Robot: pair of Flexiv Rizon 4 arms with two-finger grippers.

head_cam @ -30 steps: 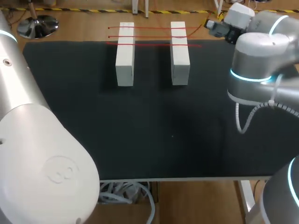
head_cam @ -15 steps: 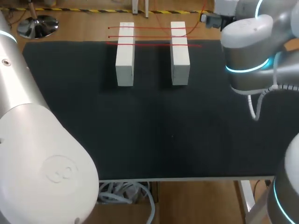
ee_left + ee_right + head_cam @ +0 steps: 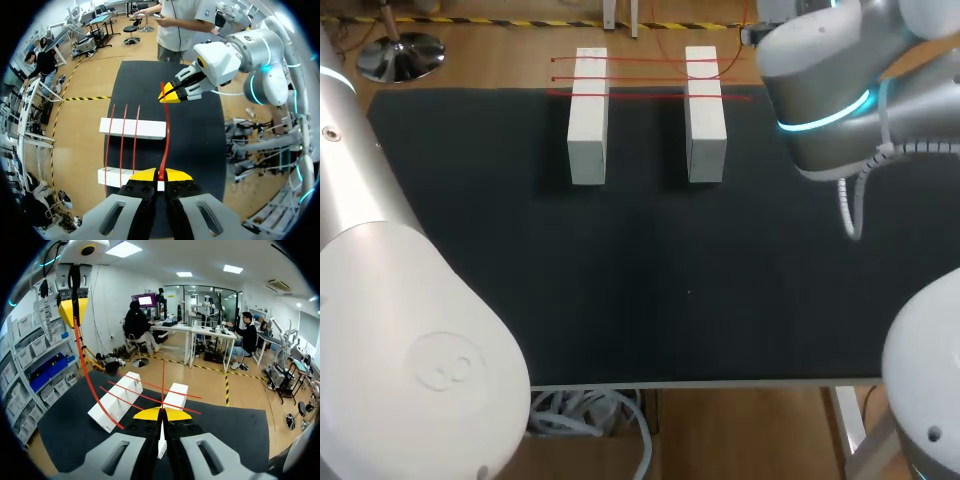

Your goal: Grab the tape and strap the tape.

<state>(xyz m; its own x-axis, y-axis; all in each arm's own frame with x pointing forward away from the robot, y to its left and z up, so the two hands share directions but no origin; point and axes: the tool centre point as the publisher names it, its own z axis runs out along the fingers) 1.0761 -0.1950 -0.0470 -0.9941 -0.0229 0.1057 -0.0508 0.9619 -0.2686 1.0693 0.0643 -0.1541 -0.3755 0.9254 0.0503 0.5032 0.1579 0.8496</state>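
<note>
Worktop [image 3: 650, 290]: matte black surface, bare across its middle and near half. All objects sit along the far edge.

Left arm [image 3: 390, 330]: large silver-white body filling the near-left corner in the head view. Its gripper is not visible there.

Right arm [image 3: 830, 90]: comes in over the far-right corner, with a lit cyan ring on one joint. Its wrist points toward the far edge.

Two white blocks, upright and parallel at the far edge, well apart from each other: left block [image 3: 588, 120], right block [image 3: 705, 120].

Three red strands [image 3: 645, 77]: lie side by side across the tops of both blocks, spanning the gap between them. Their ends stick out past each block.

Held tape [image 3: 165, 130]: a fourth red strand, off the surface, running in a slack curve from one gripper to the other. In the left wrist view it passes over the blocks, beside the three laid strands.

Left gripper [image 3: 160, 175]: yellow tips pressed together on one end of the held tape, high above the blocks.

Right gripper [image 3: 161, 414]: tips closed on the tape's other end, above the worktop past the right block. In the right wrist view a short red length sticks straight out ahead of the tips.
</note>
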